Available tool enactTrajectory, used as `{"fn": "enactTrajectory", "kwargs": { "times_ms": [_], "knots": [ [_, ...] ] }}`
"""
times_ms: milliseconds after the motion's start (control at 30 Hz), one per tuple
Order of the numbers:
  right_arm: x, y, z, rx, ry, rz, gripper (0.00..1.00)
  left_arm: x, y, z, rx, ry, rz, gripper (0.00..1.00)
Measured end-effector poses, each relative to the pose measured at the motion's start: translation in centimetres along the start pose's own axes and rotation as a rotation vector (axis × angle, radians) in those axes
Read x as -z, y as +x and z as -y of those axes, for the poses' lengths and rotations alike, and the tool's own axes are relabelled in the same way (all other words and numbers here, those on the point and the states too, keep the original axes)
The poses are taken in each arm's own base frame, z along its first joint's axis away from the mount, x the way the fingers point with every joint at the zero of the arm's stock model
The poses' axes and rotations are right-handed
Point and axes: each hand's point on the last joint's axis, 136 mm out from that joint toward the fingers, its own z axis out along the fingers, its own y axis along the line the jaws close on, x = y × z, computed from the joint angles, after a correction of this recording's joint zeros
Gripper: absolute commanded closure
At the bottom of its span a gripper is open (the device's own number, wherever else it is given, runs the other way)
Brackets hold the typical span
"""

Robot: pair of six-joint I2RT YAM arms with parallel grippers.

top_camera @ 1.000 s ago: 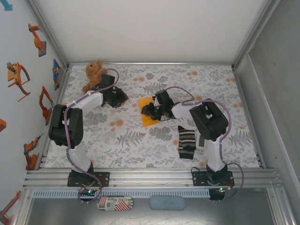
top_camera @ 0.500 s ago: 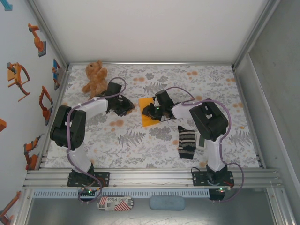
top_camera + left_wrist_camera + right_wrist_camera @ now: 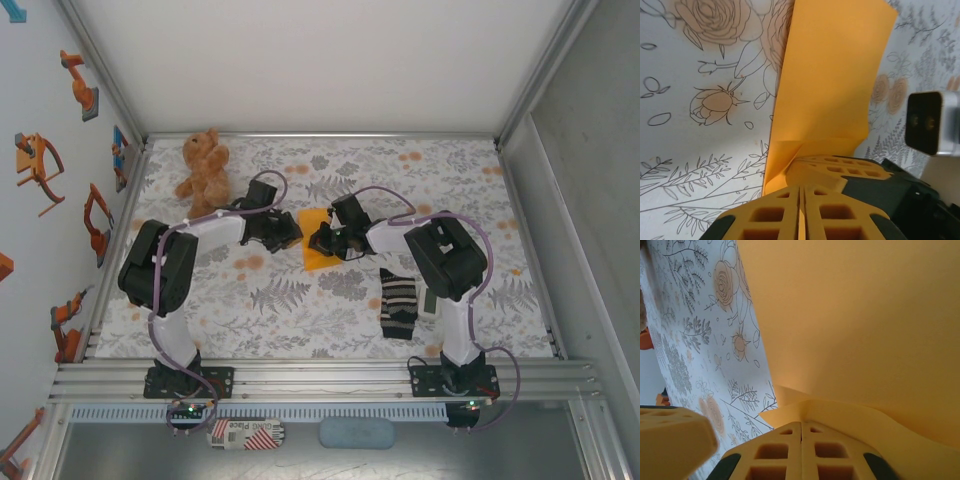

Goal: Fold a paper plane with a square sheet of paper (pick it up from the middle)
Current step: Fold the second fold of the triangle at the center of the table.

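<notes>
Top view: the square sheet of paper point(image 3: 318, 258) is partly covered by the left gripper point(image 3: 293, 232) and the right gripper point(image 3: 318, 240), so its folds are indeterminate. Right wrist view: the sheet is blurred and cut off at the top and right edges. Left wrist view: its near edge is hidden behind the fingers point(image 3: 785, 197). The white device point(image 3: 429, 301) is partly behind the right arm point(image 3: 445, 260).

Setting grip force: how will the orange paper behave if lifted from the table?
Likely floppy: the orange paper bows over the right fingers. Probably creases easily: a bent flap sits by the left fingers. Looks thin and light, so it may slide if pushed.
</notes>
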Motion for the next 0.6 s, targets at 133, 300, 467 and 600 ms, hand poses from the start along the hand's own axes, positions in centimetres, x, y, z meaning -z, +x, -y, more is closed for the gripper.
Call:
{"fn": "enactTrajectory", "kwargs": {
  "times_ms": [133,300,467,600],
  "knots": [
    [0.0,0.0,0.0,0.000,0.000,0.000,1.00,-0.8,0.0,0.0,-0.003,-0.009,-0.012,0.93],
    [0.0,0.0,0.0,0.000,0.000,0.000,1.00,-1.2,-0.1,0.5,-0.012,-0.005,-0.013,0.93],
    [0.0,0.0,0.0,0.000,0.000,0.000,1.00,-1.5,-0.1,0.5,-0.018,-0.014,-0.014,0.93],
    [0.0,0.0,0.0,0.000,0.000,0.000,1.00,-2.1,0.0,0.1,-0.019,-0.029,-0.023,0.94]
  ]
}}
